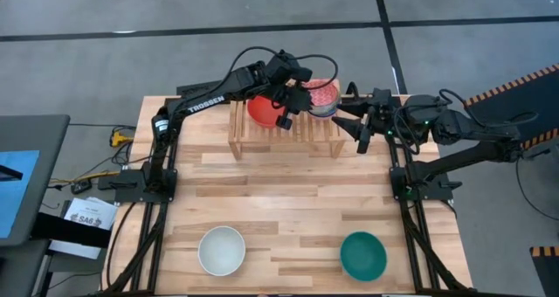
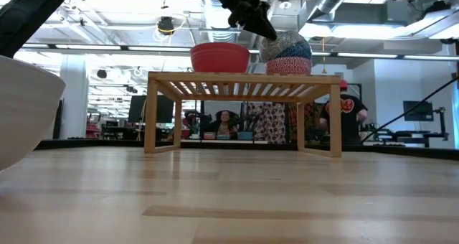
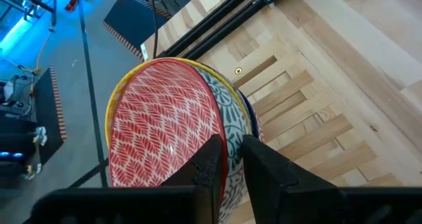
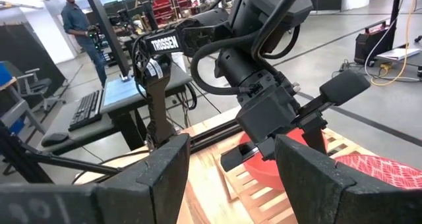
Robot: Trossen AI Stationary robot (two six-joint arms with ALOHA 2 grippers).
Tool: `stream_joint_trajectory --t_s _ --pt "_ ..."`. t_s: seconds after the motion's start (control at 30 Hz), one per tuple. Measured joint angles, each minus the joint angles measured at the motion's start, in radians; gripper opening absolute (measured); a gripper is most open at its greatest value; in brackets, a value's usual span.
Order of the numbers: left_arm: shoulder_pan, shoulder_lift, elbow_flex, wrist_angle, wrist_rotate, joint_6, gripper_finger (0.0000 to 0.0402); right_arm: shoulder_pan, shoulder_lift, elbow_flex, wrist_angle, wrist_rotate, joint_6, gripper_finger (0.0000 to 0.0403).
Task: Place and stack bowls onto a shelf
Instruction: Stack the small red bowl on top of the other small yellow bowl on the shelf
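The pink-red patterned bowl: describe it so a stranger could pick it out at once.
Find the low light-wood shelf at the table's far edge. Two things sit on its slatted top: a plain red bowl and, beside it, a stack of bowls. The pink-red patterned bowl tops that stack, under the left pincer; its red leaf-like pattern sets it apart from the plain red one.

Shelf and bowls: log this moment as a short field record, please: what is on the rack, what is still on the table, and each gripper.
shelf: far middle of table
on shelf, left side: red bowl, alone
on shelf, right side: stack topped by pink-red patterned bowl
stack contents: yellow rim and blue-and-white bowl show beneath the top one
on table, near edge: white bowl, teal bowl
left gripper: over the stack, fingers straddling the top bowl's rim
right gripper: open, empty, beside the shelf's right end
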Motion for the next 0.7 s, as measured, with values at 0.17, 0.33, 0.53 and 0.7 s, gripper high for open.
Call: stream_joint_trajectory --t_s 0.17,0.33,0.53,0.7 --pt "0.0 0.0 0.0 0.001 0.0 0.0 0.0043 0.0 0.0 0.0 0.0 0.009 0.001 0.0249" --pt "0.0 0.0 0.0 0.006 0.0 -0.001 0.0043 0.0 0.0 0.0 -0.001 0.022 0.002 0.0249" --pt "0.0 0.0 0.0 0.011 0.0 -0.003 0.0044 0.0 0.0 0.0 -0.001 0.022 0.002 0.0249" --pt "0.0 0.0 0.0 0.032 -0.001 -0.008 0.0044 0.0 0.0 0.0 -0.001 0.022 0.002 0.0249"
